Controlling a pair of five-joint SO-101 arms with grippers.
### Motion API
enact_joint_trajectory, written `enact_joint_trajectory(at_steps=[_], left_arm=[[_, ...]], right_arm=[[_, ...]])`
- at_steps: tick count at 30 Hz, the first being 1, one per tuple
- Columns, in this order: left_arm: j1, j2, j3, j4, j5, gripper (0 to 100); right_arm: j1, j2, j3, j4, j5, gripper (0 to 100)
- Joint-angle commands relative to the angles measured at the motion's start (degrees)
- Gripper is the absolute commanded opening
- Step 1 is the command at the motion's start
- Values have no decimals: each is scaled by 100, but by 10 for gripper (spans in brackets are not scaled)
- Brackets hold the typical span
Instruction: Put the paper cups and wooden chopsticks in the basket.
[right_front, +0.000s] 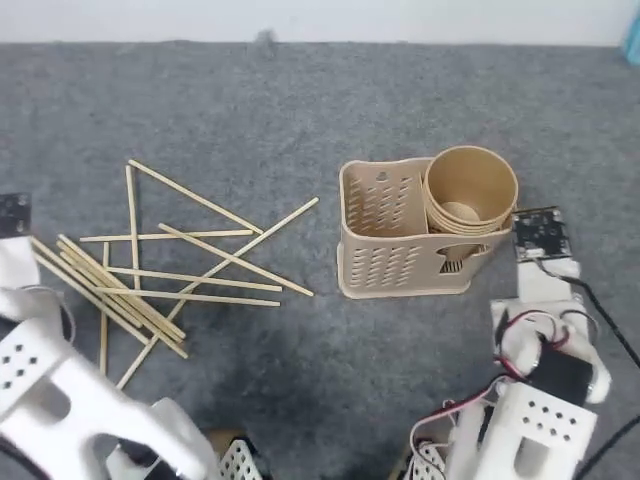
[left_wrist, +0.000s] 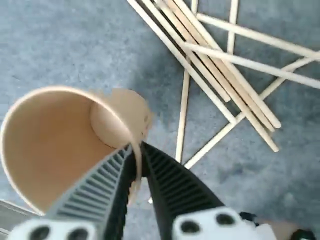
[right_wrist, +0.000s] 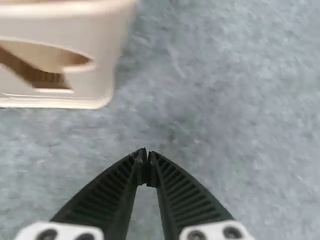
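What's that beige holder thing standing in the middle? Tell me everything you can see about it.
The basket is a beige rectangular tub that looks like plastic. Its walls are pierced with rows of short slots, with a larger handle-like opening near one end. It stands upright on the grey carpet. A nested stack of paper cups sits in that end and rises above the rim; the other end looks empty. The wooden chopsticks lie scattered beside it, none inside.
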Motion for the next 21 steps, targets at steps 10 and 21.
enact_joint_trajectory(at_steps=[10,21], left_arm=[[1046,-176,-3169,1125,1846,12],[5389,-123,-4110,782,3982,12]], right_arm=[[1701,-101,1618,-1174,202,8],[1710,-101,2391,-1851,202,8]])
